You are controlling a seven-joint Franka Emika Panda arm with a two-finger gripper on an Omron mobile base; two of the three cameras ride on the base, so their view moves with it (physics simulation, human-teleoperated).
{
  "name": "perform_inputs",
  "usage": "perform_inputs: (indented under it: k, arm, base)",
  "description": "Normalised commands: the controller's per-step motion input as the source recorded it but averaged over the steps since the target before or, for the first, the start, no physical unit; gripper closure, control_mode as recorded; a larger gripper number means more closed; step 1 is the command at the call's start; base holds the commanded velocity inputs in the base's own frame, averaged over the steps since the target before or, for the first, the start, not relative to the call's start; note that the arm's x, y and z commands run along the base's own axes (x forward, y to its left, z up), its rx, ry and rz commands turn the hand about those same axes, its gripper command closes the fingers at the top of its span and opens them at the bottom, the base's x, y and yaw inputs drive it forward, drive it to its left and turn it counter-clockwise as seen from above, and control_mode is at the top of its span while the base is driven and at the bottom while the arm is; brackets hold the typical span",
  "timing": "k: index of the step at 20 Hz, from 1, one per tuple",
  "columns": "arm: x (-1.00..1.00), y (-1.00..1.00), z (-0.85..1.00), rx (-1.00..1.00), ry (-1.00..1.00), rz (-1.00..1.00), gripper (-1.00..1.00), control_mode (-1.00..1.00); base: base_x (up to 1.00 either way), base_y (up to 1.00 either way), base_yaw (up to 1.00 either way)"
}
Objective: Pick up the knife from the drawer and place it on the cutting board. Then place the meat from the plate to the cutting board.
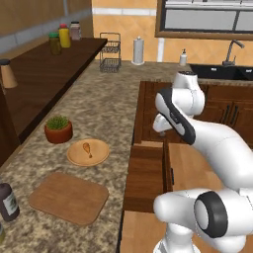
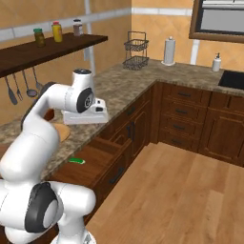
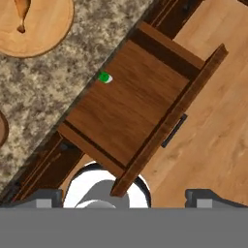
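Hovering our wide-open, empty hand (image 3: 124, 196) high above the pulled-out drawer (image 3: 128, 114), we judge it best to descend over the knife (image 3: 104, 77), half-tucked under the table (image 3: 53, 82) edge, and close across its green handle

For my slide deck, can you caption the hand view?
Open gripper above the pulled-out drawer, knife green handle at its back edge.
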Motion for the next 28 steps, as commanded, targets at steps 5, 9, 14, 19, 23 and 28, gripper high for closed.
perform_inputs:
  k: [5, 9, 14, 19, 23, 28]
  arm:
    - [0.0, -0.58, -0.64, 0.01, 0.12, -0.28, -1.0, -1.0]
    - [0.19, -0.04, -0.76, 0.02, 0.17, -0.71, -1.0, -1.0]
    - [0.26, -0.03, -0.73, 0.17, 0.17, -0.38, -1.0, -1.0]
    - [0.32, -0.1, -0.97, 0.08, 0.23, -0.27, -1.0, -1.0]
    - [0.49, 0.0, -0.93, 0.0, 0.21, -0.19, -1.0, -1.0]
    - [0.35, 0.0, -0.5, 0.0, 0.12, -0.07, -1.0, -1.0]
  base:
    - [0.0, 0.0, 0.0]
    - [0.0, 0.0, 0.0]
    - [0.0, 0.0, 0.0]
    - [0.0, 0.0, 0.0]
    - [0.0, 0.0, 0.0]
    - [0.0, 0.0, 0.0]
